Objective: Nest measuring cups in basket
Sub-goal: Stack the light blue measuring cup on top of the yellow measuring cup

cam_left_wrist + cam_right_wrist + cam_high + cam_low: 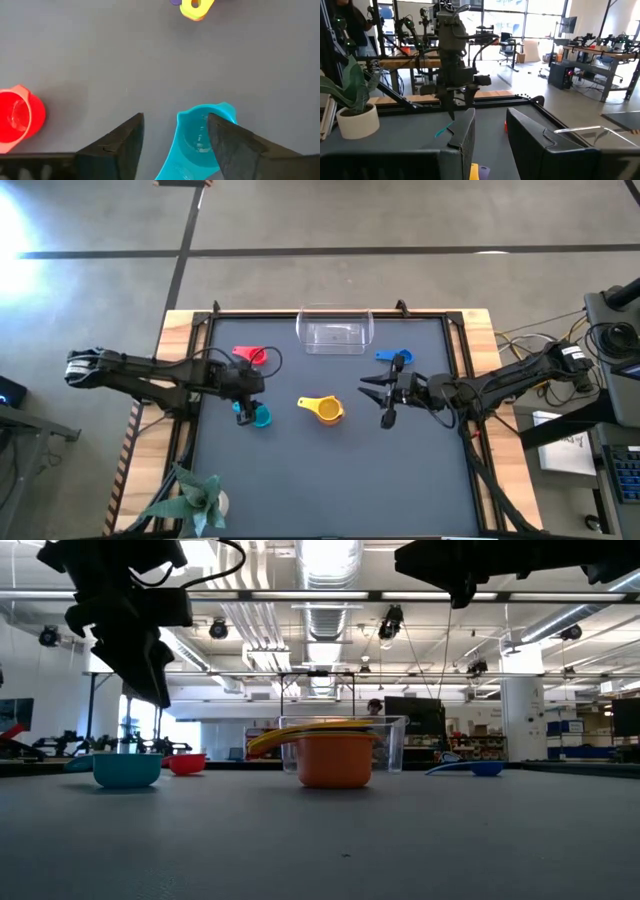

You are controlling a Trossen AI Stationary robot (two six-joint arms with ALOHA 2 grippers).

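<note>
While the left gripper (243, 406) hangs above the dark grey surface (330, 480), its two dark fingers (120, 145) stand apart and hold nothing. A light blue round plastic measuring cup (197, 142) sits on the surface below, partly under one finger and mostly in the gap between them. A red plastic measuring cup (250, 356) rests close by, toward the far edge. Near the middle of the surface stands an orange plastic measuring cup (329, 412) with a yellow plastic measuring cup (312, 403) nested in it, the yellow handle pointing toward the left arm. Beyond them, at the far edge, sits the clear rectangular plastic basket (335, 333). A dark blue plastic measuring cup (393, 357) lies just beside the right gripper (382, 395), whose fingers (462, 137) are parted a little and empty. A potted plant (195, 498) stands at the near left corner.
</note>
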